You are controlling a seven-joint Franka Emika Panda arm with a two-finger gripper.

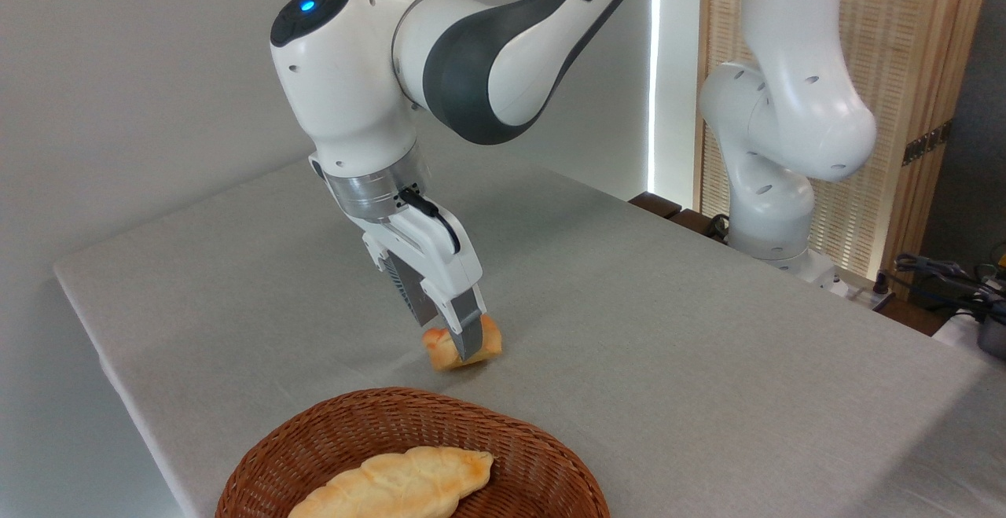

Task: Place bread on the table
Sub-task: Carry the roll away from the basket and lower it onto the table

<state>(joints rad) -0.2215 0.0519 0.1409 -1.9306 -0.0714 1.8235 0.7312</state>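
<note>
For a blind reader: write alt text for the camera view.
A white robot arm's gripper opens over a small bread roll at the grey table. In front, a wicker basket holds a long pale loaf.

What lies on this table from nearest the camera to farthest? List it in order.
Wicker basket holding the long loaf → small bread under the opening gripper, at the table → robot base at the far edge.
</note>
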